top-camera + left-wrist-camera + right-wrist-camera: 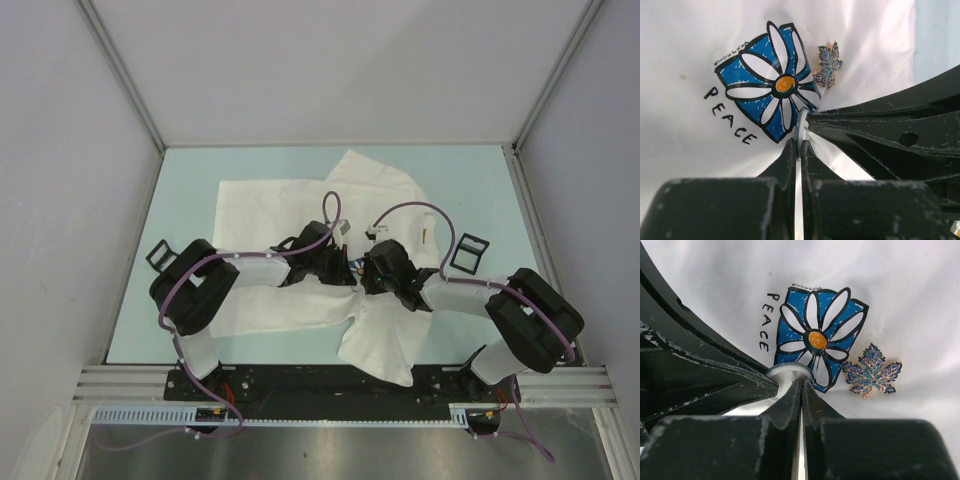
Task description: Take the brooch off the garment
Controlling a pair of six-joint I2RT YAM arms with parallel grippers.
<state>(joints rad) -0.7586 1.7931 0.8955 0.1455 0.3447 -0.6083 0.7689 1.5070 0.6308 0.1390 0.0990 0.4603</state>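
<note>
The left gripper (800,147) is seen closest in its own wrist view. Its fingers (787,162) are pressed together, and a thin round badge with a grey rim is clamped between their tips. The fingertips of the right gripper (801,390) are brought to the same badge. They are drawn together to a narrow slit. Whether cloth is caught between them cannot be told.

The brooch (828,66) is shown as a small blue maple-leaf pin with a gold edge, still fastened flat to the white cloth. It is placed just beside the flower print (772,82), close to one corner of the blue square. It lies beyond both pairs of fingertips, near them but apart, and is touched by neither. In the right wrist view the brooch (871,371) is found to the right of the closed tips, with the edge of the print between.

From above, the two grippers are seen meeting over the middle of the shirt, which is spread on the pale table (190,190). The brooch is hidden there by the arms.
</note>
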